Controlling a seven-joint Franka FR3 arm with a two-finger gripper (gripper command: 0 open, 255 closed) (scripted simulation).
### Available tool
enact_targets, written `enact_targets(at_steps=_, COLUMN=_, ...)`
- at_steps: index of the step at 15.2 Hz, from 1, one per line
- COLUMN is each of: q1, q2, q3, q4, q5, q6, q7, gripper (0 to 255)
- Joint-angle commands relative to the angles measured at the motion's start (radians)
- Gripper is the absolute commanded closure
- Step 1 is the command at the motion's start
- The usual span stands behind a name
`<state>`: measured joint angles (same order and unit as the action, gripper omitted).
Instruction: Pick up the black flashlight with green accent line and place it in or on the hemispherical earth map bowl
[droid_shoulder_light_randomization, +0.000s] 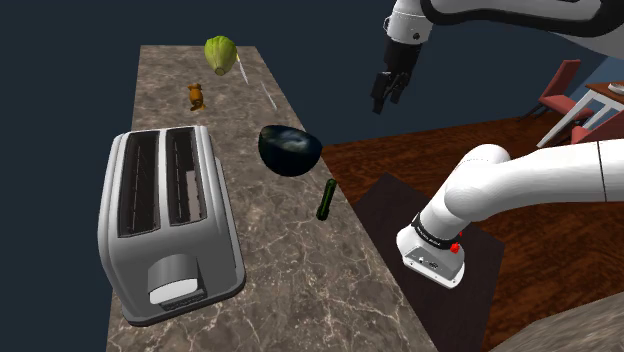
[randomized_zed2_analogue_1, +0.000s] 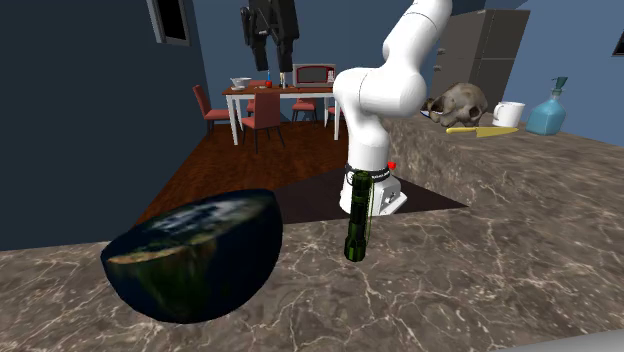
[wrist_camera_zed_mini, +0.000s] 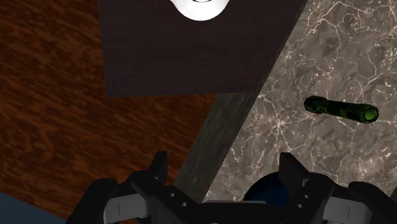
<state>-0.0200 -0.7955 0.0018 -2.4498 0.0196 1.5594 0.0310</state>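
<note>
— What is the counter made of?
— The counter (droid_shoulder_light_randomization: 300, 290) is a long slab of polished brown-grey stone with pale veins all over it.
— And the flashlight?
— The flashlight (droid_shoulder_light_randomization: 327, 200) is a slim cylinder, very dark with a glossy green sheen, and a little thicker at one end. It stands upright on the stone, right by the long edge on the arm's side, roughly midway along it.
— Is it close to the bowl?
— Near it, but not touching. The bowl (droid_shoulder_light_randomization: 290, 148) is a smooth half-sphere resting on its round underside, farther in from that edge. Its skin is printed like the earth, with deep blue seas, white cloud swirls and patches of brown land.
— And the claw?
— The claw (droid_shoulder_light_randomization: 388, 88) is all black and angular. It hangs in the air out past that same long edge, well apart from both. In the wrist view its two fingers (wrist_camera_zed_mini: 159, 168) stand wide and grip nothing. Below them are the counter's edge, a grained wooden floor (wrist_camera_zed_mini: 51, 114) and a dark matte mat (wrist_camera_zed_mini: 191, 57).
— Anything else on the stone?
— A big silver toaster (droid_shoulder_light_randomization: 170, 225) with two long slots and rounded corners sits by the opposite long edge. A crinkled green lettuce (droid_shoulder_light_randomization: 221, 53) sits at the far end.
</note>
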Motion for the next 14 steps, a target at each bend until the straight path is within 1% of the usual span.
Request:
enact_targets(at_steps=1, q1=0.0, q2=0.0, q3=0.0, q4=0.0, q5=0.0, q6=0.0, q7=0.0, gripper=0)
enact_targets(at_steps=8, q1=0.068, q2=0.009, q3=0.149, q4=-0.088, q5=0.125, q6=0.104, q7=0.159, gripper=0)
enact_targets(at_steps=14, q1=0.125, q2=0.078, q3=0.284, q4=-0.115, q5=0.229, q6=0.216, q7=0.293, gripper=0)
